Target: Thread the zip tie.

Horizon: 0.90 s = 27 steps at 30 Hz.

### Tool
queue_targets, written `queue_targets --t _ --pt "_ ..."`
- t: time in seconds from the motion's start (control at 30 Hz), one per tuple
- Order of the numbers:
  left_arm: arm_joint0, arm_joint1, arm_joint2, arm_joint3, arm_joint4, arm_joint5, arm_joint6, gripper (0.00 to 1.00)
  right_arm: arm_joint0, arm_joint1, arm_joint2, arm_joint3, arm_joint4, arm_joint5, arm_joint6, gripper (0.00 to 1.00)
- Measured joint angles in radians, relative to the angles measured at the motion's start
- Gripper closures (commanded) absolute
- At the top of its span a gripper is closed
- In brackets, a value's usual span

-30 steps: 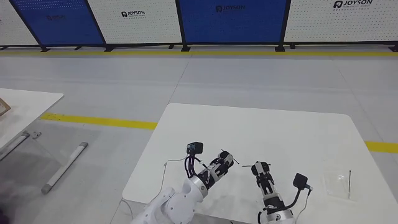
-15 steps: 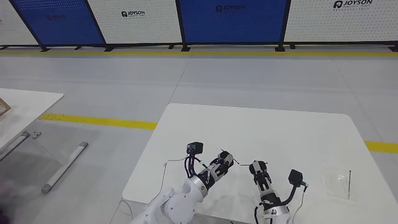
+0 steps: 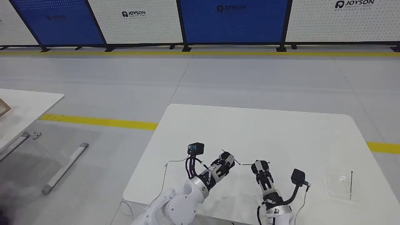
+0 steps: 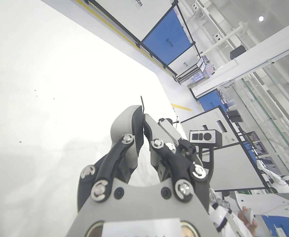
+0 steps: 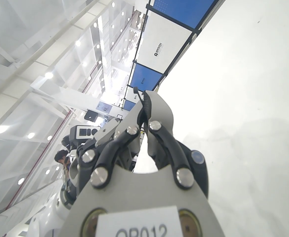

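Table (image 3: 300,131), one, white with rounded corners, carries the work; a second white table (image 3: 25,109) shows at the far left, well apart across the floor. Pegboard panels (image 3: 234,9) stand in a row behind, two blue with white ones alternating. Grippers, two, sit side by side over the near part of the table, tips turned toward each other with a small gap between. Left gripper (image 3: 228,158) (image 4: 143,114): jaws pressed together, dark pads meeting, pinching a thin black strip whose tip sticks out past the fingertips. Right gripper (image 3: 257,164) (image 5: 145,99): jaws likewise closed, clamped on another strip, with the square head end poking out beyond the tips. Each wrist view also catches the other arm's gripper just behind its own. Clear plastic bag (image 3: 339,184), one, lies flat near the table's right edge, well apart from both grippers. Zip ties (image 3: 245,164) (image 4: 142,102) (image 5: 137,93), two in hand, black, run as fine lines into the gap between the grippers, one held in each. Whether head and tail have met cannot be made out. Thin black strip (image 3: 351,181), one more, lies on the table just beside the bag; too small to tell more.
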Motion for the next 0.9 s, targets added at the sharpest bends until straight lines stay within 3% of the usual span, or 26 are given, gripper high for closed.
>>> queue_targets --t 0.43,0.9 --pt "0.0 0.0 0.0 0.0 0.0 0.0 0.0 1.0 0.017 -0.02 -0.009 0.013 -0.014 0.035 0.016 1.0" --pt "0.0 0.0 0.0 0.0 0.0 0.0 0.0 1.0 -0.015 -0.025 0.027 0.0 -0.022 -0.002 0.032 1.0"
